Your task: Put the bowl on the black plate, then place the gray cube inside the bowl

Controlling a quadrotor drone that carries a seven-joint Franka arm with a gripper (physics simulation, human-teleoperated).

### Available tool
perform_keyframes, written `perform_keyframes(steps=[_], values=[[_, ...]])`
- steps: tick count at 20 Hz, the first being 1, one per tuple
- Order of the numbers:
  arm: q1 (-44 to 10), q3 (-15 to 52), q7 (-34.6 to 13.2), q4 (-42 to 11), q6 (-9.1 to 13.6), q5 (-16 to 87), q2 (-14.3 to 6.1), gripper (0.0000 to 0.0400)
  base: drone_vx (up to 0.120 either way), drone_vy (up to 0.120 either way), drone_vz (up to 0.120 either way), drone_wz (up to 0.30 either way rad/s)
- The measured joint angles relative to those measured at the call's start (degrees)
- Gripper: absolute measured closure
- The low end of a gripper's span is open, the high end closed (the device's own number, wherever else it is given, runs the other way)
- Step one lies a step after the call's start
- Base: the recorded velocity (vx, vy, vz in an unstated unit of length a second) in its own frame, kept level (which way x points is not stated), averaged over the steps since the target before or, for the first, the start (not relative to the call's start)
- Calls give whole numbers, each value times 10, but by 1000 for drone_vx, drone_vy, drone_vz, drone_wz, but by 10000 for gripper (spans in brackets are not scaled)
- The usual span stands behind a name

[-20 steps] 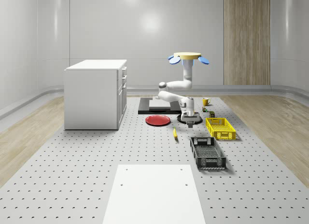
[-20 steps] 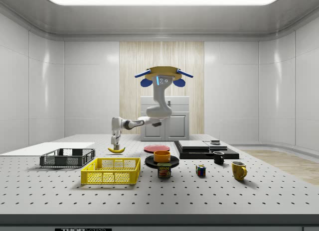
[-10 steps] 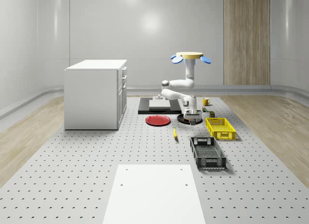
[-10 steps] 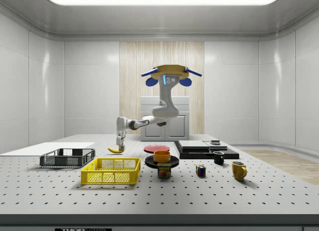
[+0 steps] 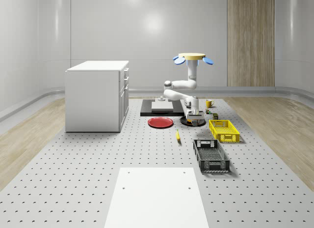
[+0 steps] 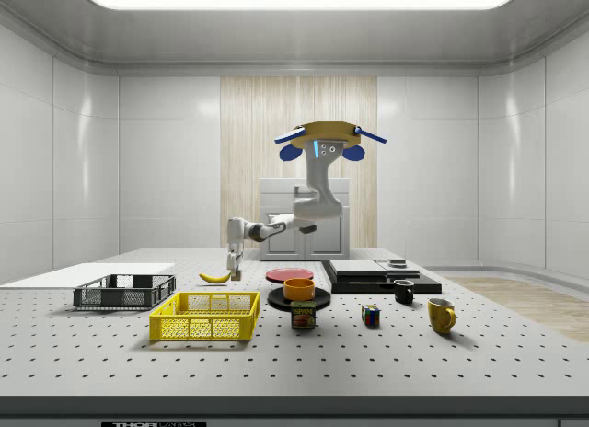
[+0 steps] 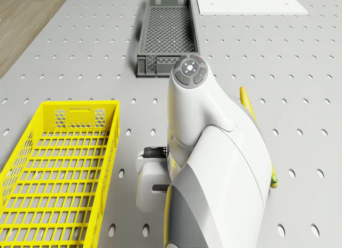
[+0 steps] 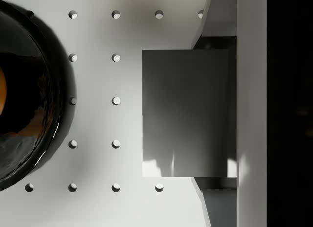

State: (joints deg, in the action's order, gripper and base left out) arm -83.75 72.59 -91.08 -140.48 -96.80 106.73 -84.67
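Note:
An orange bowl (image 6: pixel 298 288) sits on the black plate (image 6: pixel 299 301) in the middle of the table. The plate's glossy rim (image 8: pixel 46 90) lies close beside the gray cube (image 8: pixel 188 114) in the wrist view. My gripper (image 8: pixel 215 114) is shut on that cube, with a finger (image 8: pixel 220 21) on each of two opposite faces. It hangs low over the table (image 6: pixel 236 269), toward the side view's left of the plate, with the cube clear of the bowl. The drone (image 6: pixel 329 133) hovers high above the table, roughly over the plate, and the arm (image 7: pixel 214 152) reaches down from it.
A yellow crate (image 6: pixel 204 315) and a black crate (image 6: pixel 124 292) stand near the gripper, and a banana (image 6: pixel 215 277) lies beside it. A red plate (image 5: pixel 160 122), a can (image 6: pixel 303 316), a colour cube (image 6: pixel 370 315) and two mugs surround the black plate. A white cabinet (image 5: pixel 97 95) stands at the whole-scene view's left.
The drone, arm and gripper have shifted toward the side view's right, past the banana and closer to the black plate. The bowl and plate have stayed put.

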Motion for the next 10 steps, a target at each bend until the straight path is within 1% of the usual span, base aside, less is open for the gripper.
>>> perform_keyframes(steps=[6, 10], values=[[-3, -1, -2, 0, -7, -4, -8, 149, -120, 0, 120, 0], [-4, -2, -3, 1, -12, -6, -13, 149, -120, 0, 0, 0]])
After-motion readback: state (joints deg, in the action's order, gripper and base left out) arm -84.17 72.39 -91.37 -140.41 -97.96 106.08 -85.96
